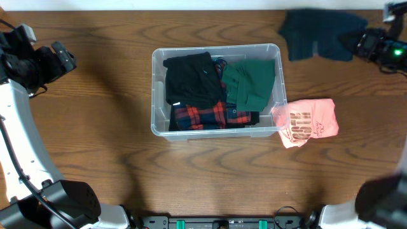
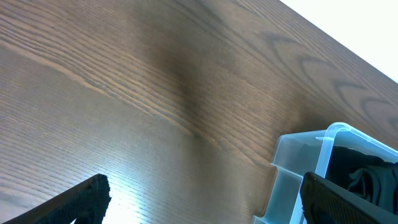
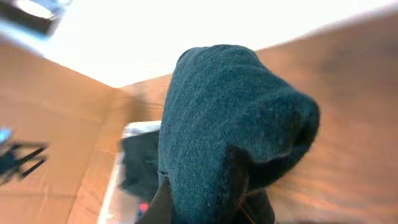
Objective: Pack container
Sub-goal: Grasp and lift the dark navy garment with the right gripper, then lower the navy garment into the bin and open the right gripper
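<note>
Overhead: container (image 1: 157,95) mid-table, part-filled; my right gripper (image 1: 364,43) clenched on the dark teal garment (image 1: 317,35), far right. Left wrist: left gripper (image 2: 205,183) gaping, empty (idle). Right wrist: garment bunched in grip; pickup step, next likely lift and carry left over the container.

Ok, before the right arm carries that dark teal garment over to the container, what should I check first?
1. Right gripper shut on the dark teal garment: ok, the wrist view shows fabric bunched at the jaws.
2. Garment fully off the table: cannot tell, the overhead view is blurred there.
3. Left gripper open and apart from the container: ok.
4. Room inside: cannot tell; the black garment, green garment and red plaid garment cover the base.
5. Pink garment packed: not ok, it lies outside at the container's right corner.
</note>
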Tool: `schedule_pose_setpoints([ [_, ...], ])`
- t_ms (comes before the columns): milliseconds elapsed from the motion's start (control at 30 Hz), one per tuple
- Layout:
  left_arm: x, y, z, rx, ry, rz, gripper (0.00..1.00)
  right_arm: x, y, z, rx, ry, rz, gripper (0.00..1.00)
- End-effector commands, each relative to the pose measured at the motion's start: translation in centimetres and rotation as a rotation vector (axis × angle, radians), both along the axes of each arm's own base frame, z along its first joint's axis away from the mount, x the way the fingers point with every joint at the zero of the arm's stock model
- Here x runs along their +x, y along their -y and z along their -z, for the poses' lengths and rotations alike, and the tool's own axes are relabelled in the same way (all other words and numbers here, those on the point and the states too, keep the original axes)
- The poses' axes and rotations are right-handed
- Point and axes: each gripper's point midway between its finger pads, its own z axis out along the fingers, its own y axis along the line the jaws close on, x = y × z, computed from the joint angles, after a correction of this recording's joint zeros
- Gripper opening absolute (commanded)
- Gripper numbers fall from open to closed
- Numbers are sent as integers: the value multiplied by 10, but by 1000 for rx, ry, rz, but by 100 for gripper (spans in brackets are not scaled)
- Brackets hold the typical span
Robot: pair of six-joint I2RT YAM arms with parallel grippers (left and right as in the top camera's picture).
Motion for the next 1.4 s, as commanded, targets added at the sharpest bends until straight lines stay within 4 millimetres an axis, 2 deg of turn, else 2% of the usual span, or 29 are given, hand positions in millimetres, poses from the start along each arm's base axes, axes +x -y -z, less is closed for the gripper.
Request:
schedule_pose_setpoints([
  [0,-1,-1,1,-3,-3,-9,98,-22,-49,-38,65,100,-167,1],
  [133,-1,-1,1,-3,-3,-9,98,-34,-101,-51,105,156,-340,1],
  [300,-1,-1,1,-3,-3,-9,98,-40,-165,-44,115,159,-509,1],
  [400,-1,-1,1,-3,-3,-9,98,-40,-195,-23,90,102,-555,1],
  [500,-1,-1,1,-3,-3,-9,98,-33,-213,9,39,26,-559,1],
  [600,-1,-1,1,-3,-3,-9,98,-21,-219,50,-36,-63,-521,1],
  [767,-1,-1,1,-3,-3,-9,98,4,-203,138,-177,-263,-373,1],
  [900,-1,-1,1,-3,-3,-9,98,9,-202,189,-169,-365,-361,1],
  [1033,-1,-1,1,-3,-3,-9,98,12,-182,234,-296,-477,-259,2],
  [1100,-1,-1,1,-3,-3,-9,98,12,-180,233,-310,-473,-255,9],
  [1167,-1,-1,1,-3,-3,-9,98,13,-183,220,-298,-432,-269,17],
  [1367,-1,-1,1,-3,-3,-9,98,12,-184,148,-298,-254,-260,42],
])
